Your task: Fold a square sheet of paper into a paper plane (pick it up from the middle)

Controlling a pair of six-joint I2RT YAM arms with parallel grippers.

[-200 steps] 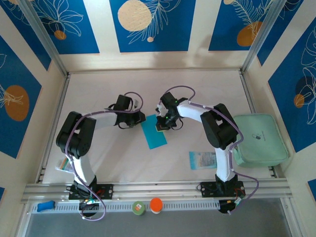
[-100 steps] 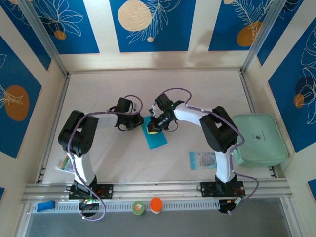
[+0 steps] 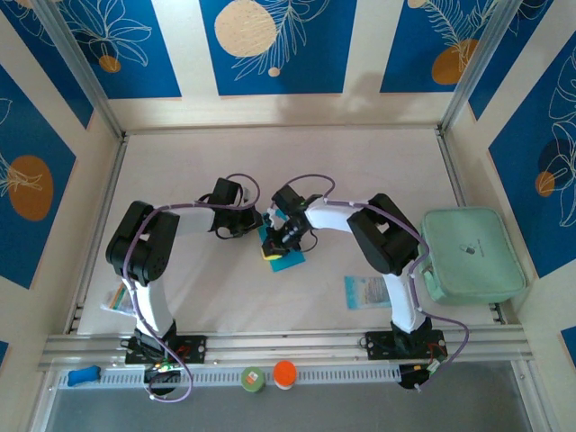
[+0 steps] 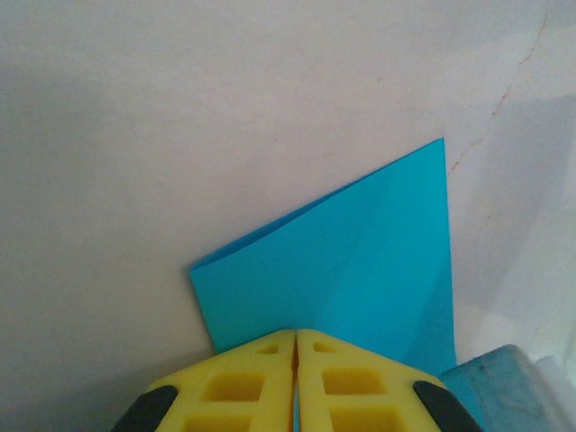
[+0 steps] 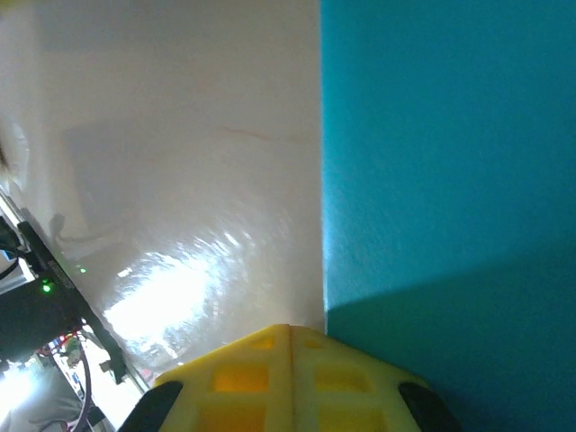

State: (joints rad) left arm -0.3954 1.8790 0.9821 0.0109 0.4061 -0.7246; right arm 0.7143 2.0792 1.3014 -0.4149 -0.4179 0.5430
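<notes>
Two sets of jaws meet mid-way across the surface (image 3: 360, 171) at the square sheet of paper (image 3: 288, 259), cyan and partly folded. Left jaws are closed on its edge, a cyan sliver showing in their seam. Right jaws are closed and empty, tips pressing at a straight edge. Probably featherlight, limp, easily creased or torn; best pinched gently near the middle

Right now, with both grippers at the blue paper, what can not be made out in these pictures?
Top view: the left gripper and right gripper cover part of the paper, so its full outline is hidden.
Left wrist view: the yellow fingers hide the paper's near edge; gripping or only pressing, I cannot tell.
Right wrist view: the paper runs off the picture's edges.
Top view: print on the packet is too small.
</notes>
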